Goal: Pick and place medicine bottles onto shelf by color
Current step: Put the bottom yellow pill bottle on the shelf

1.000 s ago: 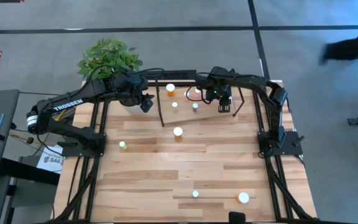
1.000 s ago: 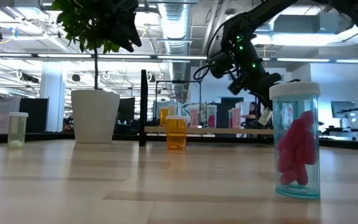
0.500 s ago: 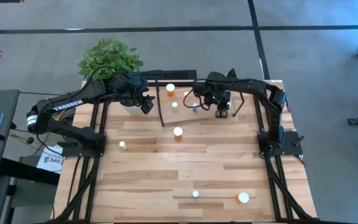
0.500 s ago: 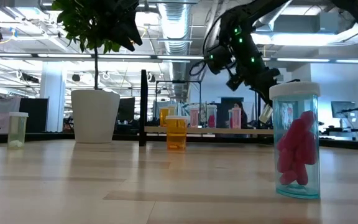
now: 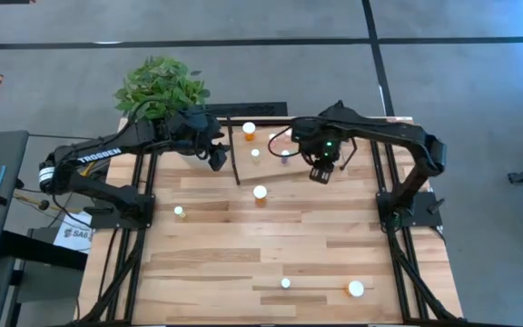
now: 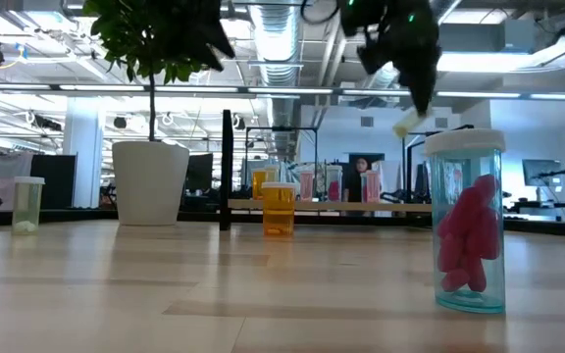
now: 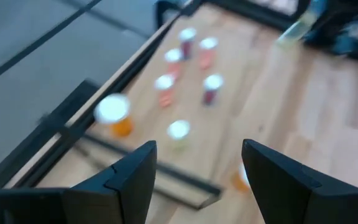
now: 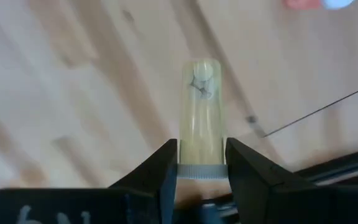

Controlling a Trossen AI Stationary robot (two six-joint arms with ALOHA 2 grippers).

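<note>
Your right gripper point(image 8: 201, 163) clamped a pale bottle point(image 8: 200, 112) between its fingers | left gripper point(image 7: 197, 180) stood apart, empty.

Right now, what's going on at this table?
The right hand is shut on a small pale yellowish bottle and holds it in the air above the plank table, beside the light wooden shelf with black uprights. Several white-capped bottles already stand on that shelf, and others are scattered over the table, among them an orange bottle and a clear bottle of pink pills. The left hand waits open near the white plant pot.
</note>
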